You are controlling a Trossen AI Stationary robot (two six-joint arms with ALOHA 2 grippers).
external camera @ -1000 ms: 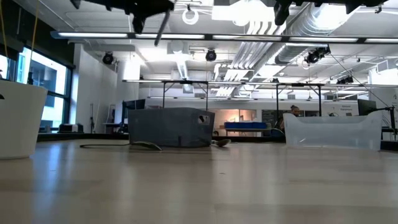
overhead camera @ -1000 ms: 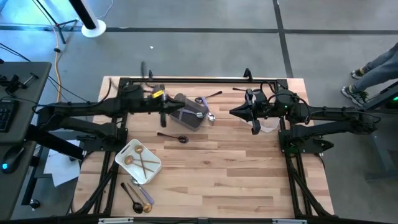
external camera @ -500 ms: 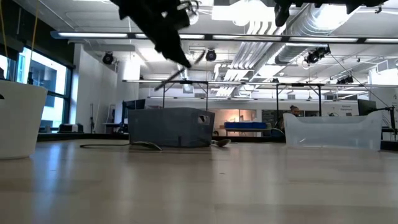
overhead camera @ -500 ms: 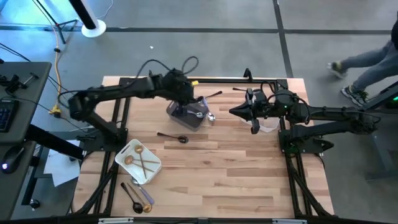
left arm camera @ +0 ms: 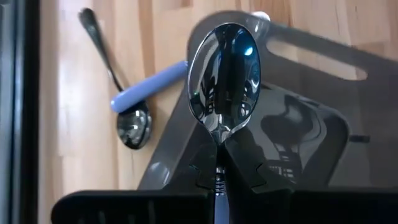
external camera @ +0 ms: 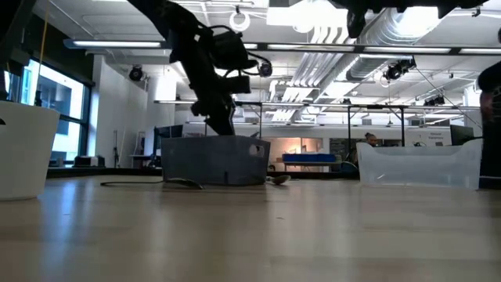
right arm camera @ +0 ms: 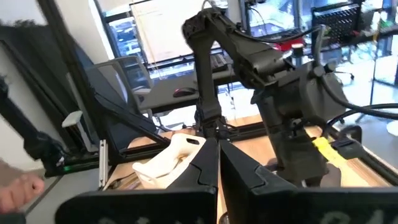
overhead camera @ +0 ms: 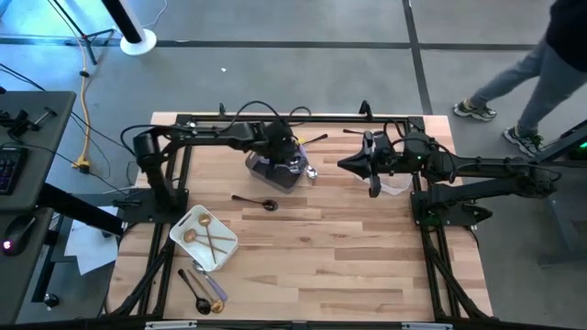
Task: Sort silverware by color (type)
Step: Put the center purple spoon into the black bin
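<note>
A: Whereas a second ago it hung left of the grey bin (overhead camera: 275, 170), overhead the left gripper (overhead camera: 282, 151) has swung above it.

B: Its wrist view shows fingers (left arm camera: 245, 163) clamped on a silver spoon (left arm camera: 224, 78); a drop seems next.

A: The right gripper (right arm camera: 218, 163), pinched empty, waits at the clear tub (overhead camera: 394, 183).

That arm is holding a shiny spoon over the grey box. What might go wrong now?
1. The left gripper pinches the silver spoon only by its thin handle, so it might slip or twist.
2. The spoon hangs near the grey bin's rim; released early, it could land outside, by the lilac-handled spoon on the table.
</note>
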